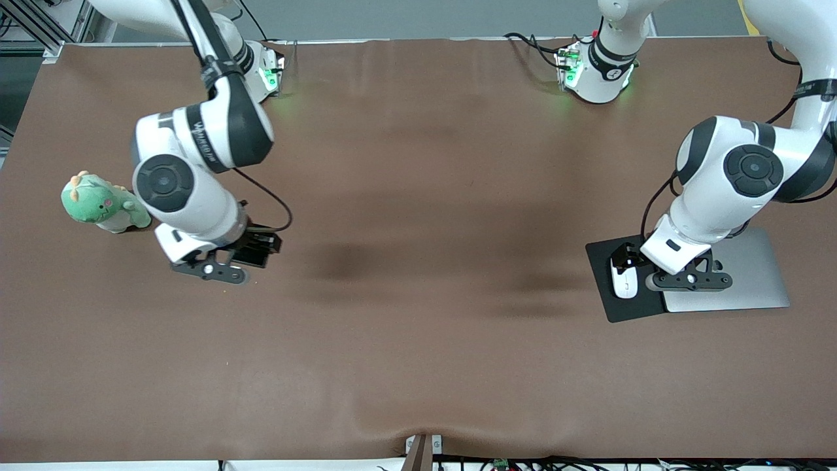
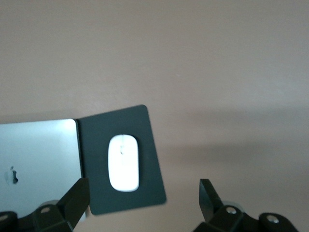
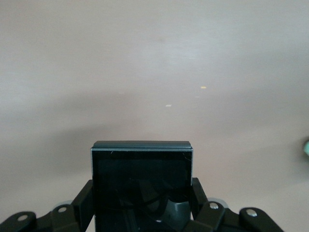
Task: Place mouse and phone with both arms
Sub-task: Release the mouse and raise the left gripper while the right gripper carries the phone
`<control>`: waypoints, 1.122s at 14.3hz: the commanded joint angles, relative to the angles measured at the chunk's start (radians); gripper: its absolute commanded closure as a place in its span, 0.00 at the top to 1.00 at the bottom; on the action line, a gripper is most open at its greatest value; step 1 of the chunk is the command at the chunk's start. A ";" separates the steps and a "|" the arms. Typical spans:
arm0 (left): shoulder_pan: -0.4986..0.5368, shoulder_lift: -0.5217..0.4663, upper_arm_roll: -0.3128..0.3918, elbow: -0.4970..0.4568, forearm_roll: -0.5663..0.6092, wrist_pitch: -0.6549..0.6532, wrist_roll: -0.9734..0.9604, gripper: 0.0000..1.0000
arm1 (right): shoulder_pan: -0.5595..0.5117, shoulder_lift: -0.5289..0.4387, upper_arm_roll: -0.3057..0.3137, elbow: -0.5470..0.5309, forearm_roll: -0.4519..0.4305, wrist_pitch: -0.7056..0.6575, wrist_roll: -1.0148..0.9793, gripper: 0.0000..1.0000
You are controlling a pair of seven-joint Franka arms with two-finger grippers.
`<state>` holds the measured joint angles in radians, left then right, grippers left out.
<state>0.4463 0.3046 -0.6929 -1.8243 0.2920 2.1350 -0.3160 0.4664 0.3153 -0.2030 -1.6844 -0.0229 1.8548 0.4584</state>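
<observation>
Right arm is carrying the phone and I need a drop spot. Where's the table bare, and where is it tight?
Bare: the brown table between the right gripper, shut on the phone, and the mouse pad. Tight: the left gripper, open over the mouse beside the laptop; also by the green plush toy.

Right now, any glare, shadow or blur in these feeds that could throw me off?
Front view: soft dark arm shadows on the table, green base-light glow. Left wrist view: the mouse is washed out white, the laptop glares. Right wrist view: the phone face mirrors the right gripper; background soft.
</observation>
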 commanded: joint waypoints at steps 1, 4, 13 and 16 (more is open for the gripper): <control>-0.067 -0.015 0.021 0.136 -0.074 -0.169 0.015 1.00 | -0.090 -0.053 0.016 -0.072 -0.026 0.014 -0.102 0.00; -0.171 -0.027 0.120 0.267 -0.152 -0.331 0.027 1.00 | -0.211 -0.106 0.016 -0.159 -0.026 0.061 -0.271 0.00; -0.549 -0.249 0.515 0.245 -0.317 -0.480 0.069 1.00 | -0.419 -0.137 0.019 -0.464 -0.014 0.365 -0.549 0.00; -0.558 -0.266 0.516 0.217 -0.339 -0.480 0.084 1.00 | -0.458 -0.133 0.020 -0.552 0.007 0.476 -0.624 0.00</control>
<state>-0.0978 0.0700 -0.2001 -1.5624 -0.0154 1.6537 -0.2616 0.0598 0.2367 -0.2044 -2.1494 -0.0312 2.2661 -0.1005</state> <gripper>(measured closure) 0.000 0.203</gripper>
